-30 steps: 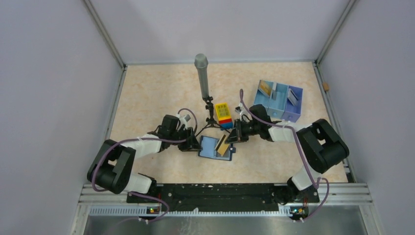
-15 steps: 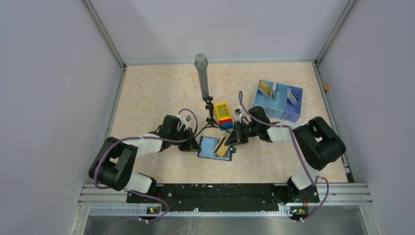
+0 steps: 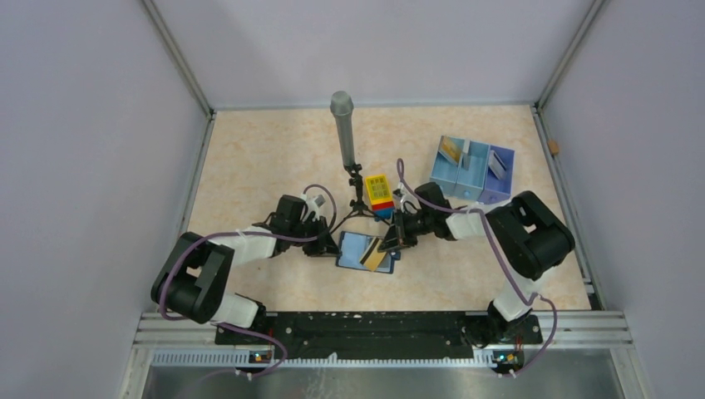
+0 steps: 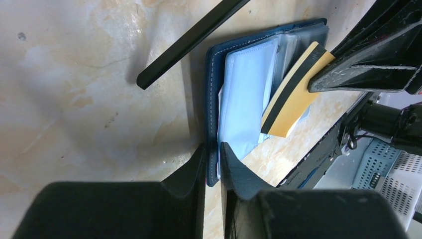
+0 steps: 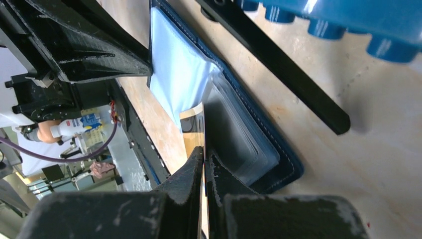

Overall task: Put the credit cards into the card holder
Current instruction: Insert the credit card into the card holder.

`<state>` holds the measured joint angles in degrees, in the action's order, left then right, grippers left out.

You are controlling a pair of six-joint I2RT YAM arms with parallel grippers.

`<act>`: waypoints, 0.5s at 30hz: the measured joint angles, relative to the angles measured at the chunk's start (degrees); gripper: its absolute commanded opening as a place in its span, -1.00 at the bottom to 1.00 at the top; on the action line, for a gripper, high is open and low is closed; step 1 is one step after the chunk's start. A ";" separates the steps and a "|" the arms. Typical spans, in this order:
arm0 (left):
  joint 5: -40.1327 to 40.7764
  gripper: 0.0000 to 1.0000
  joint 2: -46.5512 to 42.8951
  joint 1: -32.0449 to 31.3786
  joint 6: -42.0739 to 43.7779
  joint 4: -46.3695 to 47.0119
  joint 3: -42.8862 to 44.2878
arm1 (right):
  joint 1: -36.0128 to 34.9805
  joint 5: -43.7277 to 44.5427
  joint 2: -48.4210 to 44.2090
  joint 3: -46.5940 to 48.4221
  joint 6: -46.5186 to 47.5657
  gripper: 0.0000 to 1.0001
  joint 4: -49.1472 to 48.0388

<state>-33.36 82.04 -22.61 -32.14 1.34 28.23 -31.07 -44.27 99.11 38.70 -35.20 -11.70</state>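
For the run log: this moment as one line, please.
left claw: shut on wallet edge | right claw: shut on gold card | card: slanted over open wallet's pockets, not yet in

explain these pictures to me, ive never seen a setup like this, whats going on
These are two black robot arms bolted to the table's near edge. The wide picture comes from a fixed camera overhead; the two close-ups come from a camera on each wrist. The left end effector pinches the edge of an open blue wallet. The right end effector grips a gold card with a dark stripe, its far end at the wallet's clear pockets. Also on the table: a toy brick block, a grey microphone on a tripod, and a pale blue tray holding more cards.
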 measured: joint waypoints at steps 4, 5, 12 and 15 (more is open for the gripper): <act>0.00 -0.72 0.02 0.00 0.28 0.00 0.09 | -0.50 -0.37 1.40 1.60 0.07 -1.00 0.85; 0.00 -0.73 0.09 0.00 0.35 0.02 0.09 | -0.63 -0.42 1.68 1.92 0.09 -1.00 1.01; -0.07 -0.75 0.90 0.00 0.39 0.17 0.26 | -1.60 -0.44 2.86 3.54 0.50 -1.00 2.38; -0.07 -0.76 1.03 -0.07 0.39 0.28 0.39 | -1.73 -0.42 3.06 3.98 0.85 -1.00 3.21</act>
<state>-33.43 83.07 -22.68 -31.75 1.63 28.62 -32.80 -44.69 102.17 42.68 -34.35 -8.49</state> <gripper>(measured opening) 0.130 0.004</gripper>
